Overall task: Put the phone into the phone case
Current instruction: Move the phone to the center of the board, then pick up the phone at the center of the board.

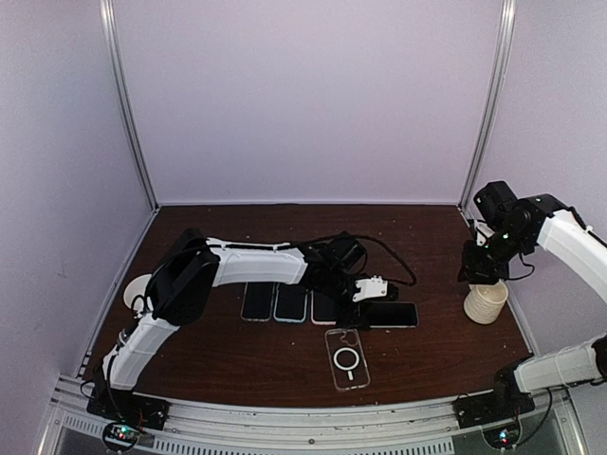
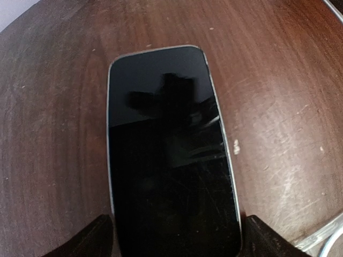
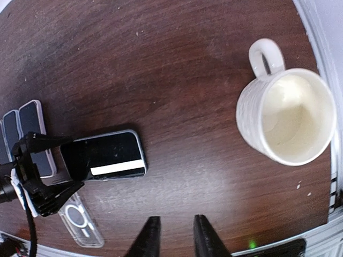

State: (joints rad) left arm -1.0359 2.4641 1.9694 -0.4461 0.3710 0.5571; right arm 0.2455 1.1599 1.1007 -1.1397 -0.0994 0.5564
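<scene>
A black-screened phone (image 1: 391, 315) lies flat on the brown table, lengthwise left to right. My left gripper (image 1: 364, 311) reaches over its left end. In the left wrist view the phone (image 2: 171, 155) fills the middle, and my left gripper (image 2: 174, 238) has one dark finger pressed against each long edge, shut on it. The clear phone case (image 1: 347, 358) with a round ring lies just in front of the phone, empty. The right wrist view shows the phone (image 3: 107, 156) and the case (image 3: 81, 219) at the left. My right gripper (image 3: 176, 233) hovers high near the mug, its fingers slightly apart and holding nothing.
Three more phones (image 1: 285, 303) lie in a row left of the gripped one. A white mug (image 1: 486, 303) stands at the right edge, under my right arm. A black cable (image 1: 394, 265) loops behind the left gripper. A white object (image 1: 137, 289) sits at the far left.
</scene>
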